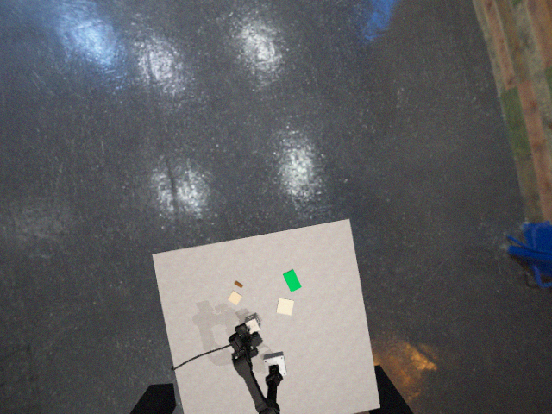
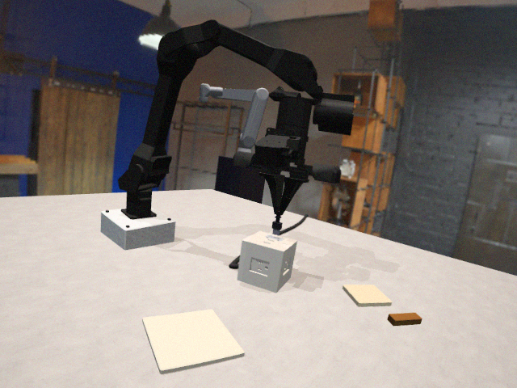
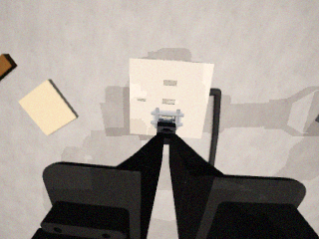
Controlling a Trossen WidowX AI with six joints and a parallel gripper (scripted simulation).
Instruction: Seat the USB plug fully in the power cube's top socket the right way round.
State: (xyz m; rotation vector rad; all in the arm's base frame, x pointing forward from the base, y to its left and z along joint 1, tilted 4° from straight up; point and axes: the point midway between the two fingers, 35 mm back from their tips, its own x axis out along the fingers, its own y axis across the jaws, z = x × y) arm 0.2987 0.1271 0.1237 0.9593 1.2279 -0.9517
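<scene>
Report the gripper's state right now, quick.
Gripper: closed on the USB plug, directly above the power cube.

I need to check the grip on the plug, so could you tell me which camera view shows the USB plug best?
The wrist view shows it best: the USB plug sits pinched at the gripper tips, over the power cube top. The exterior view shows the plug small, from the side, just above the cube. In the top view the arm hides it.
</scene>
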